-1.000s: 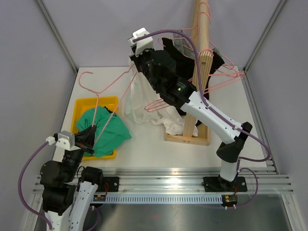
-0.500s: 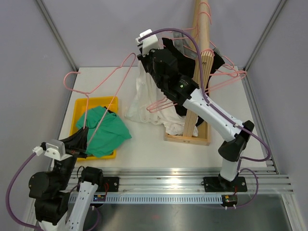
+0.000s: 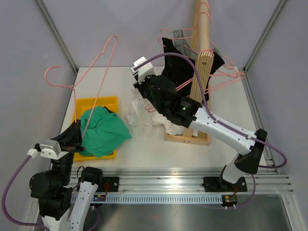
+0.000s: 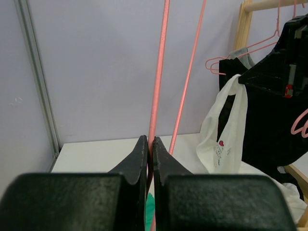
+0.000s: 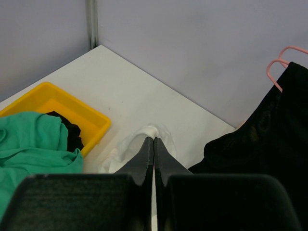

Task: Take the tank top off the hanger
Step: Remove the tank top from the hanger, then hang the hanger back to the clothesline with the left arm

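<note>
Pink wire hanger [image 4: 159, 72] pinched between closed jaws of left gripper [image 4: 149, 142], long axis near upright. White tank top [image 4: 221, 130] clamped in closed right gripper [image 5: 153, 142], hanging down, apart from hanger, over worktop [image 5: 144, 91].

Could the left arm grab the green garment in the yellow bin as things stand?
Probably not yet: the left gripper is shut on the pink hanger, so its jaws are taken. The green garment lies close by in the yellow bin.

Both arms [image 3: 221, 127] have black joints, white link covers and long, looping purple cables [image 3: 168, 54].
</note>
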{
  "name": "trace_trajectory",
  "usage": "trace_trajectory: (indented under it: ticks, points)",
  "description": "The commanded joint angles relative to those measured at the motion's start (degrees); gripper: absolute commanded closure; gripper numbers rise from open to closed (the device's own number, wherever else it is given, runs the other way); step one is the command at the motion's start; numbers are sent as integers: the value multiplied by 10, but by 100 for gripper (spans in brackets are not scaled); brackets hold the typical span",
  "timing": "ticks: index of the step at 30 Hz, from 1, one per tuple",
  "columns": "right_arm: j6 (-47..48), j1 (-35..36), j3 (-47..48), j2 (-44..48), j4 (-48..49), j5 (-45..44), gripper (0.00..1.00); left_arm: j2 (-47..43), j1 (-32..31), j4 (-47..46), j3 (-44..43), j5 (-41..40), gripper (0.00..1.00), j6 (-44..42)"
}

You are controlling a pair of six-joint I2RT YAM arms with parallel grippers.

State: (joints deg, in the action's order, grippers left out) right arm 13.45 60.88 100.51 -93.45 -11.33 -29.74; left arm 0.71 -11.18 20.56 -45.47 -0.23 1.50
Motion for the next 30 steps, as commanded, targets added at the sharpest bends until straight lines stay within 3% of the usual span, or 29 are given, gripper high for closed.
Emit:
trace_trajectory:
  ticks: [1, 6, 7, 9, 10, 13, 22, 30]
  points:
    - [-10, -5, -5, 30, 37, -35, 100, -23, 4, -65, 4, -13, 100, -5]
    - [-13, -5, 6, 15, 16, -45, 100, -22, 4, -61, 2, -18, 100, -11]
    - [-16, -4, 10, 10, 11, -48, 89, -21, 4, -60, 0, -18, 100, -11]
    - [-27, -5, 17, 8, 3, -51, 50, -20, 5, -57, -1, -17, 100, -11]
    - [-27, -5, 18, 7, 3, -50, 1, -17, 4, -55, -5, -16, 100, -11]
    - [-27, -5, 19, 13, 3, -44, 0, -11, 5, -49, -12, -4, 100, -26]
    - [-35, -5, 21, 85, -11, 82, 1, 97, 4, -53, -50, 76, 100, -28]
    - [-54, 0, 51, 144, -115, 184, 1, 197, 4, -91, -116, 110, 100, -31]
